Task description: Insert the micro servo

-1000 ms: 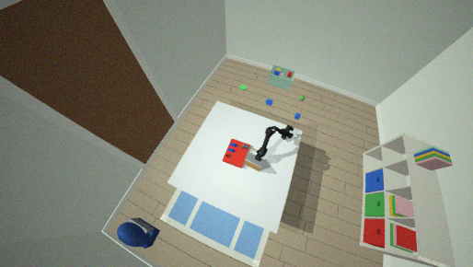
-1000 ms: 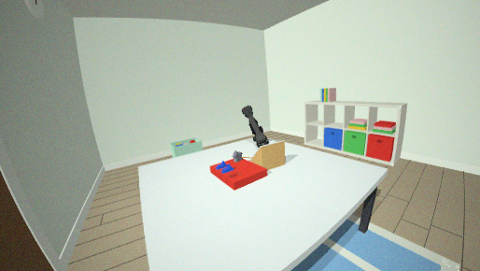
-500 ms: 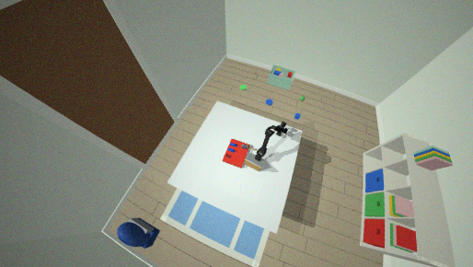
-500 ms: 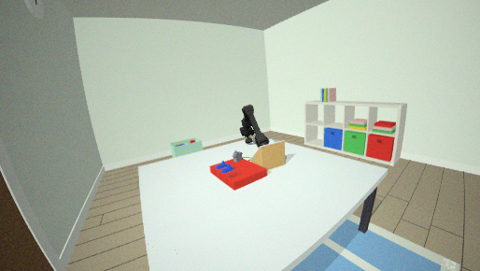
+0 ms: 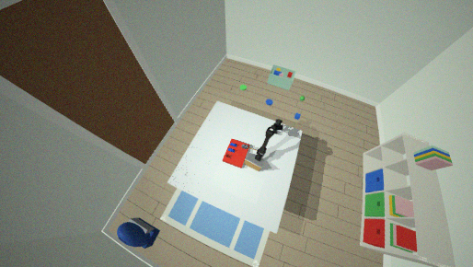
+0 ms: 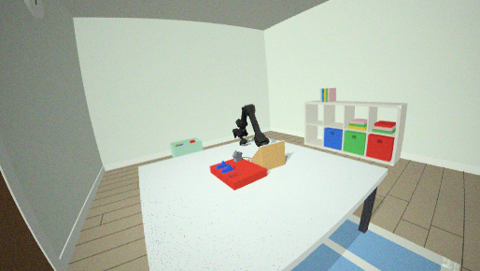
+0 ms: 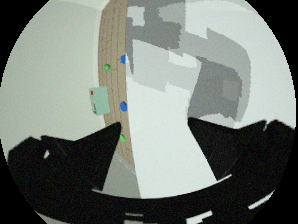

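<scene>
My gripper (image 5: 279, 122) (image 6: 243, 143) (image 7: 155, 123) is open and empty, over the far side of the table, well away from the red deck (image 5: 236, 160) (image 6: 247, 179). Two blue servos (image 5: 231, 150) (image 6: 227, 170) sit on the deck. A dark marking, apparently the empty pocket (image 5: 228, 156) (image 6: 233, 176), shows near them. A small grey part (image 5: 245, 146) (image 6: 237, 156) stands at the deck's back corner. A thin orange line, perhaps the loose servo's cable (image 6: 247, 158), shows beside it; the loose servo itself cannot be made out clearly. The wrist view shows neither deck nor servo.
A tan wedge-shaped block (image 5: 253, 165) (image 6: 274, 156) stands beside the deck, between it and the arm's base. The white table (image 5: 202, 152) (image 6: 187, 210) carries them. A pale green toy box (image 5: 281, 80) (image 6: 187, 148) (image 7: 101, 101) and a shelf (image 6: 399, 135) stand beyond it on the floor.
</scene>
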Controlling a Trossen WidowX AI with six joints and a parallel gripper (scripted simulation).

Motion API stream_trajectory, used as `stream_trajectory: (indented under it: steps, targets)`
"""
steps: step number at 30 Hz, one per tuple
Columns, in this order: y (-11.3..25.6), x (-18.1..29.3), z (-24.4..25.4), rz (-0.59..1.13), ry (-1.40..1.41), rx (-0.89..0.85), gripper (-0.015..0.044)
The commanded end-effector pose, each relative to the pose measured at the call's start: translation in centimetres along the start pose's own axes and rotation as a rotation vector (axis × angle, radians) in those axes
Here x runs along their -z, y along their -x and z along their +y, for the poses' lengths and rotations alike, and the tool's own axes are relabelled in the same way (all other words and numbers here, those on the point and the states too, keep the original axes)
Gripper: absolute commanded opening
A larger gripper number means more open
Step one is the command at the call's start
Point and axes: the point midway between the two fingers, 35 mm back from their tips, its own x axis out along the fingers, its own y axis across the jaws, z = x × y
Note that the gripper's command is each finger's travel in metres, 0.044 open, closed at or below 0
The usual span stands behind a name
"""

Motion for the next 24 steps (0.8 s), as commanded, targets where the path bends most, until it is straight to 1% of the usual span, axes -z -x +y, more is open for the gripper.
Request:
stream_trajectory:
  steps: [1, 5, 13, 20, 24]
  targets:
    - [0.1, 0.5, 0.4, 0.005, 0.021, -0.005, 0.0440]
    - [0.0, 1.9, 0.5, 0.034, 0.038, -0.004, 0.0440]
    - [0.2, 6.6, 0.2, 0.134, 0.127, 0.016, 0.0440]
    - [1.2, 10.8, -0.5, 0.227, 0.184, 0.044, 0.0440]
    - [1.6, 12.1, 0.0, 0.248, 0.194, 0.031, 0.0440]
